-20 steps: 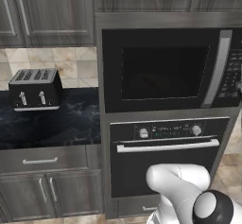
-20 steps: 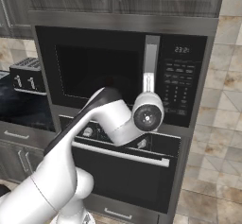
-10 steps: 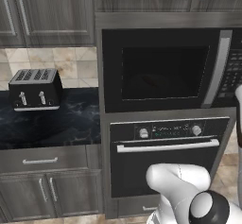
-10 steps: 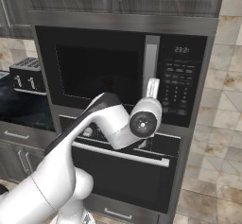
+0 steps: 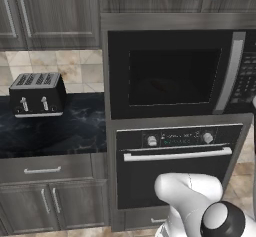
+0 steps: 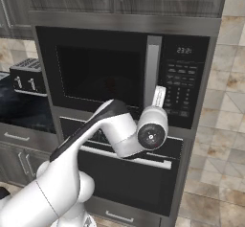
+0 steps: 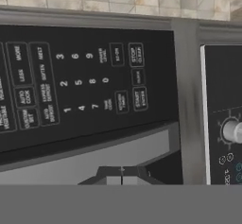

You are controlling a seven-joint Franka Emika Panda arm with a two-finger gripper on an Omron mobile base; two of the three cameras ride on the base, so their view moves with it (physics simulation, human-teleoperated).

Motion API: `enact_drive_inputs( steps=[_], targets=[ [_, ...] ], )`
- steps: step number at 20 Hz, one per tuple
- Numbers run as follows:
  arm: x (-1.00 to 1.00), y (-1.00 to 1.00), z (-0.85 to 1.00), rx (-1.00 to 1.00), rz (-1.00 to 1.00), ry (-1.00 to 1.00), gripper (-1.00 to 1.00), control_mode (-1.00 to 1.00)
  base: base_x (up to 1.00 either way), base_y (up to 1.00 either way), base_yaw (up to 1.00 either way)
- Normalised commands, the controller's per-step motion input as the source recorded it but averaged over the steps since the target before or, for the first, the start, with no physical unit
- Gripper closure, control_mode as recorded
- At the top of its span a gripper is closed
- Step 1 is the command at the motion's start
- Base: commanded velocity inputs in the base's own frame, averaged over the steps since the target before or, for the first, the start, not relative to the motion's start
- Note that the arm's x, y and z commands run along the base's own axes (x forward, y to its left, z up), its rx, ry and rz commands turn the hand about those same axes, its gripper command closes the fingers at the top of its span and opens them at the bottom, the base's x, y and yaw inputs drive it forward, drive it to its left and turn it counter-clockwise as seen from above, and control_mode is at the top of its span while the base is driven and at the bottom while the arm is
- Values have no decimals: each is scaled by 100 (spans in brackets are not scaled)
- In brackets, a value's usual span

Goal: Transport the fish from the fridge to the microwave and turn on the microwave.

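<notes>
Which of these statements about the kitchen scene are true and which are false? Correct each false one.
1. The microwave door is closed. True.
2. The gripper is held up at the microwave's button panel. True.
3. The gripper's fingers are spread wide apart. False: they are shut together.
4. The toaster sits on the floor. False: it sits on the dark counter.
5. The oven is below the microwave. True.

A black toaster (image 5: pixel 37 95) sits on my dark marble counter (image 5: pixel 55 131) to the left. The black oven (image 5: pixel 175 156) has two knobs and a horizontal handle, under dark wooden cabinets (image 5: pixel 50 11).
</notes>
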Motion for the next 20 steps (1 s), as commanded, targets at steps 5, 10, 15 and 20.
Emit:
enact_drive_inputs(
  steps=[5, 10, 15, 20],
  targets=[
    [0, 0, -19, 0, 0, 0, 100, -100, 0, 0, 0],
    [0, 0, -20, 0, 0, 0, 100, -100, 0, 0, 0],
    [0, 0, -21, 0, 0, 0, 100, -100, 0, 0, 0],
    [0, -4, -13, 1, 0, 0, 100, -100, 0, 0, 0]
  ],
)
